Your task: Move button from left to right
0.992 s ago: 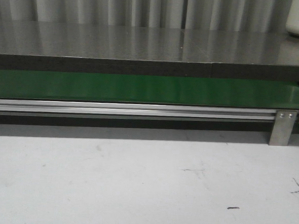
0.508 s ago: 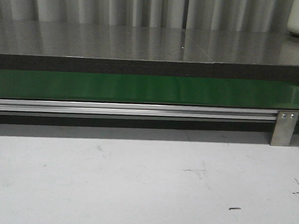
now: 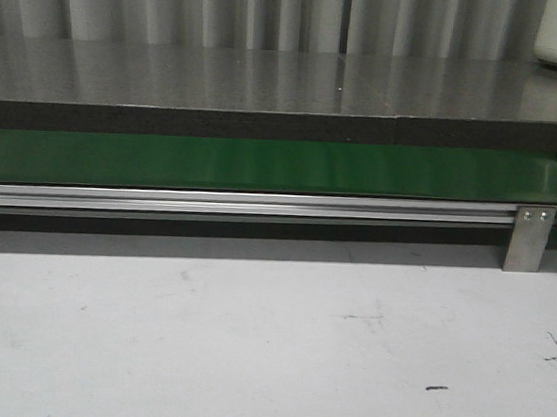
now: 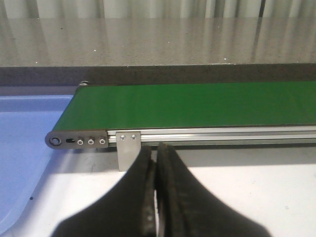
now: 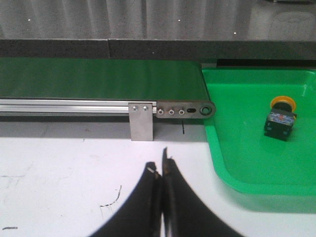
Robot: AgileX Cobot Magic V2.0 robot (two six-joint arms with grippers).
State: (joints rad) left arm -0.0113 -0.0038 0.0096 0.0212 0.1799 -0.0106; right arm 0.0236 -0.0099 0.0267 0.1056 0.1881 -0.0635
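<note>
While the button [image 5: 281, 117] lies in the green tray [image 5: 237, 175], both the left gripper [image 4: 156, 163] and right gripper [image 5: 162, 170] hang fully closed, empty, above the white table [image 5: 59, 163].

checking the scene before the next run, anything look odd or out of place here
Mostly no. The button lies tipped on its side in the green bin past the belt end, not upright. The belt itself is bare. Both grippers hover over the table with jaws closed, holding nothing.
</note>
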